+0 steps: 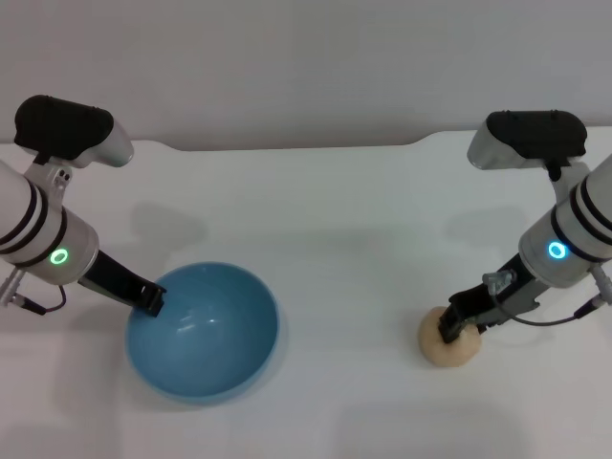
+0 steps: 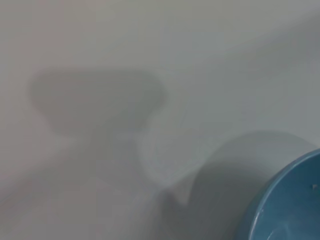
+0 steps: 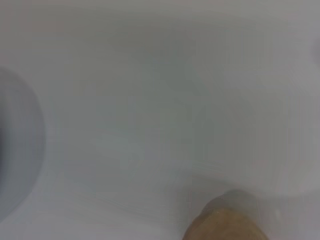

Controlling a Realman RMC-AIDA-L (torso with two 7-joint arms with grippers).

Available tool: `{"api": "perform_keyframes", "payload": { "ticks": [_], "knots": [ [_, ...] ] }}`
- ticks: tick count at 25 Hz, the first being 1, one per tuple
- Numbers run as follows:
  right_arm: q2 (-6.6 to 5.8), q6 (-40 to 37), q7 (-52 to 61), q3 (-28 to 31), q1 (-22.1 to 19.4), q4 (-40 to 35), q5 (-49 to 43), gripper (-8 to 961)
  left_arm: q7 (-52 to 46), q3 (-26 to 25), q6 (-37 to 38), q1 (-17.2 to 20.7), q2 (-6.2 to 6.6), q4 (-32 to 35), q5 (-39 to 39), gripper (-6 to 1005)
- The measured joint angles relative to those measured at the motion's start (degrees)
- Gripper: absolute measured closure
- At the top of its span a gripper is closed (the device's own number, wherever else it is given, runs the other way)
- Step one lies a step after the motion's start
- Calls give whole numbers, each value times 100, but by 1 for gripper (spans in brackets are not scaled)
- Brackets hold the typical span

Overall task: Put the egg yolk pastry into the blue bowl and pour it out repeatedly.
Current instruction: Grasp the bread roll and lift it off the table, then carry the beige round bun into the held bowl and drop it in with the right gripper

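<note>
The blue bowl (image 1: 204, 332) stands upright and empty on the white table, left of centre; its rim (image 2: 285, 200) also shows in the left wrist view. My left gripper (image 1: 150, 301) is at the bowl's far-left rim and grips it. The egg yolk pastry (image 1: 450, 341), a tan ball, lies on the table to the right, and a part of it (image 3: 225, 227) shows in the right wrist view. My right gripper (image 1: 453, 323) sits right on top of the pastry, its fingers around the ball's upper part.
The white table (image 1: 354, 249) runs from the bowl to the pastry, with its back edge against a pale wall (image 1: 306, 67). Both arms' shadows fall on the tabletop.
</note>
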Motion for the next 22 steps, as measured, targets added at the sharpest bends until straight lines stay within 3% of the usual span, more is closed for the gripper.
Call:
{"api": "perform_keyframes", "payload": {
  "ticks": [9, 14, 22],
  "knots": [
    [-21, 263, -28, 44, -32, 574, -1, 675, 1, -2, 30, -101, -4, 29, -14, 1000],
    [-92, 282, -28, 93, 13, 893, -2, 697, 16, -9, 46, -163, -9, 111, -22, 1000],
    [-163, 226, -61, 584, 179, 1427, -9, 738, 43, 165, 348, -398, -29, 328, -187, 1000]
  ]
}}
